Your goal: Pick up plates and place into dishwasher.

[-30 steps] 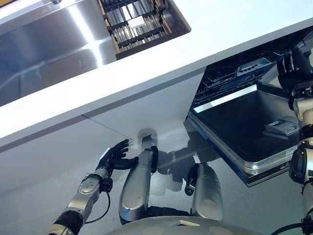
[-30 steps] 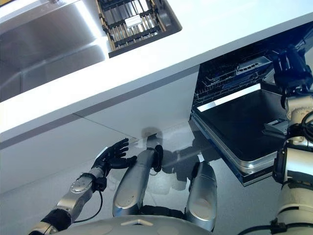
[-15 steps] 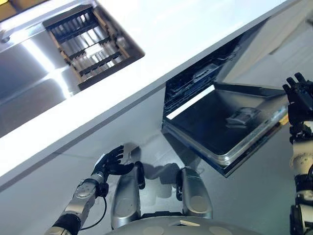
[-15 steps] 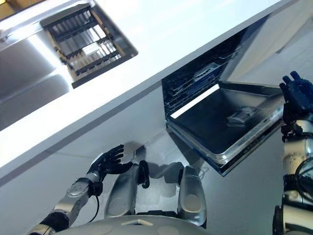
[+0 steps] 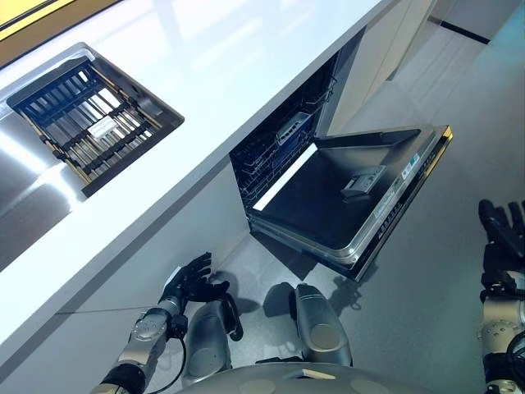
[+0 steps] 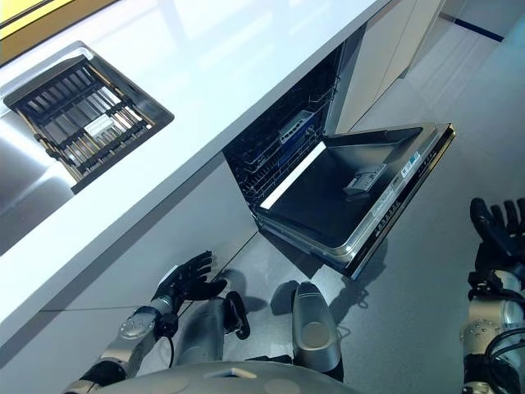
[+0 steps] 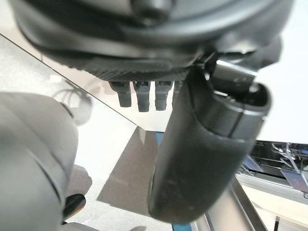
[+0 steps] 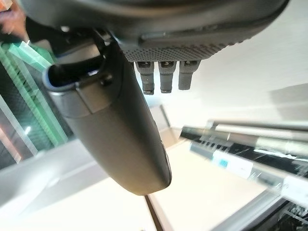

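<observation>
In the left eye view, the white surface (image 5: 246,74) is running from the upper right down to the lower left, with the drying rack (image 5: 86,123) sunk in at the upper left and the dishwasher (image 5: 283,156) standing open at centre, its door (image 5: 344,197) lying flat and its dark racks showing inside the cavity. No plates are showing on the surface, in the rack or in either hand. The whole picture has been swinging over the last second, so the camera has turned: the dishwasher has slid from the right edge to the middle, though nothing in the room has moved. The left hand (image 5: 190,279) is hanging at the lower left with fingers spread and nothing in them. In the right eye view, the right hand (image 6: 495,234) is sitting at the lower right edge, now clear of the door where a second ago it was up against the dishwasher, its fingers straight and holding nothing. In the left wrist view and the right wrist view, each thumb and fingers are standing relaxed around nothing. I judge the door-opening step finished and the plates yet to be found.
</observation>
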### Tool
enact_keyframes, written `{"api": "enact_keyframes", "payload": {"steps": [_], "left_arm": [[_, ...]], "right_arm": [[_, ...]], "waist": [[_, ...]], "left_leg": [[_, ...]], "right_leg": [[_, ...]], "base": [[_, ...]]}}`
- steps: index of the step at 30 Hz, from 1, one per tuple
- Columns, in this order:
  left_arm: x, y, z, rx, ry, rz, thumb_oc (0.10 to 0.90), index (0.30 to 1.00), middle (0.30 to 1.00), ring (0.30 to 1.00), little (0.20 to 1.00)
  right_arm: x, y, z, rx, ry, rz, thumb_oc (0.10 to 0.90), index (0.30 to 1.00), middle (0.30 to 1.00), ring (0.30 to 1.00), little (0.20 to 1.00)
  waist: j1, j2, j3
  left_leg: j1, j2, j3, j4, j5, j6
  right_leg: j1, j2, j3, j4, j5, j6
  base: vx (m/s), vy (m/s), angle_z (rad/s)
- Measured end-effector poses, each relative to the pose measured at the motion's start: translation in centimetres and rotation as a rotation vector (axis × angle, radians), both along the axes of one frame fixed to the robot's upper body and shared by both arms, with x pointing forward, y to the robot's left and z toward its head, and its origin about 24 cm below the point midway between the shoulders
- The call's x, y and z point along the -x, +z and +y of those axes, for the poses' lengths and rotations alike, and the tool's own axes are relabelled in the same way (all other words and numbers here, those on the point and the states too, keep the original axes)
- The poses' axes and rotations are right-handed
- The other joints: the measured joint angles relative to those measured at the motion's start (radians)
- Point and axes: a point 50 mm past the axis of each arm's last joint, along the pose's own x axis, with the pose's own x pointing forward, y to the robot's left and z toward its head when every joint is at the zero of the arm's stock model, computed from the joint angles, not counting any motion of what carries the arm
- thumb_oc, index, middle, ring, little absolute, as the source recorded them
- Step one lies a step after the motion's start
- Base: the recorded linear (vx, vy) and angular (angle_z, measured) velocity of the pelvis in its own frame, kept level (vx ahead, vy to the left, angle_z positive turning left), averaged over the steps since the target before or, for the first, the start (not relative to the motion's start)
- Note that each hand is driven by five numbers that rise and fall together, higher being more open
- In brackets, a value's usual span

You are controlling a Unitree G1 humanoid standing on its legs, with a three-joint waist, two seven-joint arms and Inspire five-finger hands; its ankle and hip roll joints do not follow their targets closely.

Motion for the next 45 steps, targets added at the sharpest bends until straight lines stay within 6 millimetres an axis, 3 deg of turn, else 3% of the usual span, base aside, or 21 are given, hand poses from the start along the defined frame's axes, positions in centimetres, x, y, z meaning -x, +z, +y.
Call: {"api": "enact_keyframes", "payload": {"steps": [4,8,14,20,26,31,34,36,39,41,43,44,45], "left_arm": [[0.1,-0.2,0.0,-0.012,-0.017,0.016,0.800,0.900,0.900,0.900,0.900],[-0.4,-0.3,-0.5,-0.020,-0.057,0.021,0.800,0.900,0.900,0.900,0.900],[-0.9,-0.2,-1.4,-0.010,-0.080,0.013,0.800,0.900,0.900,0.900,0.900],[-1.2,-0.3,-2.4,0.005,-0.107,0.008,0.800,0.900,0.900,0.900,0.900],[-1.1,-0.2,-2.3,0.010,-0.101,0.006,0.800,0.900,0.900,0.900,0.900],[-0.9,-0.4,-2.3,0.014,-0.114,0.015,0.800,0.900,0.900,0.900,0.900],[-0.8,-0.5,-2.4,0.006,-0.134,0.017,0.800,0.900,0.900,0.900,0.900],[-1.0,-0.3,-2.5,0.000,-0.148,0.001,0.800,0.900,0.900,0.900,0.900],[-1.1,-0.2,-2.5,0.003,-0.154,0.000,0.800,0.900,0.900,0.900,0.900],[-1.0,-0.3,-2.4,0.004,-0.157,0.002,0.800,0.900,0.900,0.900,0.900],[-0.5,-0.5,-2.4,0.007,-0.156,0.018,0.800,0.900,0.900,0.900,0.900],[-0.3,-0.6,-2.4,0.008,-0.155,0.024,0.800,0.900,0.900,0.900,0.900],[-0.3,-0.6,-2.2,0.005,-0.155,0.027,0.800,0.900,0.900,0.900,0.900]], "right_arm": [[-0.6,-3.3,2.1,-0.120,0.056,0.093,0.800,0.900,0.900,0.900,0.900],[-1.1,-6.5,4.4,-0.292,0.078,0.142,0.800,0.900,0.900,0.900,0.900],[-2.2,-7.4,6.4,-0.395,0.135,0.087,0.800,0.900,0.900,0.900,0.900],[-3.3,-6.6,6.4,-0.408,0.265,0.063,0.800,0.900,0.900,0.900,0.900],[-4.2,-4.8,7.7,-0.405,0.466,-0.067,0.800,0.900,0.900,0.900,0.900],[-4.3,-3.9,8.9,-0.482,0.586,-0.231,0.800,0.900,0.900,0.900,0.900],[-5.5,-2.3,10.4,-0.523,0.684,-0.337,0.800,0.900,0.900,0.900,0.900],[-6.7,-0.6,11.8,-0.528,0.772,-0.435,0.800,0.900,0.900,0.900,0.900],[-8.5,2.3,13.7,-0.520,0.910,-0.587,0.800,0.900,0.900,0.900,0.900],[-10.9,5.9,16.0,-0.501,1.030,-0.747,0.800,0.900,0.900,0.900,0.900],[-12.1,7.9,16.8,-0.487,1.075,-0.812,0.800,0.900,0.900,0.900,0.900],[-12.5,8.6,16.9,-0.484,1.083,-0.838,0.800,0.900,0.900,0.900,0.900],[-12.8,9.0,16.9,-0.484,1.080,-0.858,0.800,0.900,0.900,0.900,0.900]], "waist": [[0.003,0.007,-0.002],[0.039,0.030,0.002],[0.053,0.080,0.020],[0.053,0.082,0.028],[0.052,0.089,0.077],[0.057,0.089,0.078],[0.062,0.088,0.079],[0.075,0.089,0.078],[0.103,0.086,0.077],[0.115,0.083,0.072],[0.130,0.083,0.063],[0.137,0.082,0.049],[0.147,0.063,0.038]], "left_leg": [[0.000,-0.001,-0.009,-0.001,0.001,-0.006],[-0.006,-0.005,-0.025,0.001,0.004,-0.014],[-0.035,-0.024,-0.066,-0.002,0.025,-0.021],[-0.056,-0.035,-0.093,-0.006,0.044,-0.029],[-0.055,-0.034,-0.123,-0.016,0.053,-0.035],[-0.069,-0.040,-0.127,-0.008,0.067,-0.031],[-0.052,-0.042,-0.128,0.010,0.070,-0.030],[-0.052,-0.056,-0.098,0.056,0.032,0.008],[-0.038,-0.068,-0.099,0.029,0.037,0.007],[-0.023,-0.075,-0.098,0.029,0.039,0.006],[-0.023,-0.074,-0.088,0.125,-0.013,0.037],[-0.013,-0.075,-0.080,0.138,-0.058,0.036],[-0.013,-0.082,-0.077,0.125,-0.064,0.040]], "right_leg": [[0.000,0.003,-0.001,0.003,0.000,-0.002],[-0.006,0.004,-0.007,0.021,-0.005,-0.010],[-0.037,-0.001,-0.025,0.047,-0.011,-0.022],[-0.068,0.001,-0.027,0.070,-0.007,-0.032],[-0.073,-0.007,-0.071,0.071,0.006,-0.053],[-0.067,-0.006,-0.120,0.065,0.003,-0.064],[-0.047,-0.025,-0.150,0.073,-0.004,-0.092],[-0.038,-0.028,-0.164,0.076,-0.007,-0.096],[-0.030,-0.026,-0.160,0.081,-0.012,-0.088],[-0.019,-0.036,-0.158,0.083,-0.013,-0.090],[-0.017,-0.045,-0.162,0.099,-0.022,-0.092],[-0.019,-0.045,-0.166,0.112,-0.028,-0.088],[-0.026,-0.046,-0.154,0.126,-0.036,-0.077]], "base": [[0.01,-0.006,0.01],[0.02,-0.026,0.05],[-0.03,-0.004,0.08],[-0.01,0.005,0.00],[0.02,-0.050,-0.09],[0.06,-0.047,0.12],[0.06,-0.009,0.21],[0.10,0.000,0.24],[0.08,0.002,0.15],[0.07,0.012,0.22],[0.06,0.007,0.12],[0.05,0.006,0.23],[0.05,0.005,0.33]]}}
